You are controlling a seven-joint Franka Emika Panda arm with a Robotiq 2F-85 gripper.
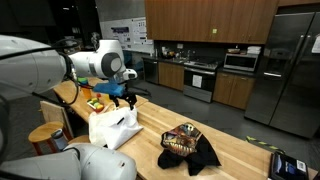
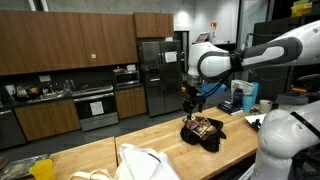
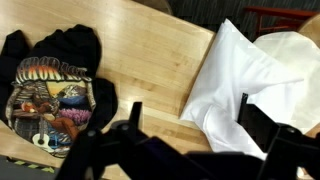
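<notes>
Wrist view: pincer (image 3: 190, 125) spread wide, empty, above wood tabletop (image 3: 150, 55) btwn black graphic tee (image 3: 55, 95) & white cloth (image 3: 240, 70) by tabletop edge. Nothing grasped yet; both lie crumpled, untouched.

The white, smooth-shelled robot arm (image 1: 35, 62) is made of thick, rounded tubular links in glossy plastic, and it looks the same in both exterior views. Its links meet at a bulbous white joint housing (image 2: 210, 62), with darker grey showing at the seams and on the round end faces. A wider white lower shell (image 2: 287, 140), equally smooth, shows in an exterior view. The arm ends in a black two-finger gripper (image 1: 120, 93), a compact dark block with a bluish part just above it. In the wrist view its black fingers (image 3: 247, 118) appear as flat, straight, matte bars, blurred by closeness. No lettering can be made out.
</notes>
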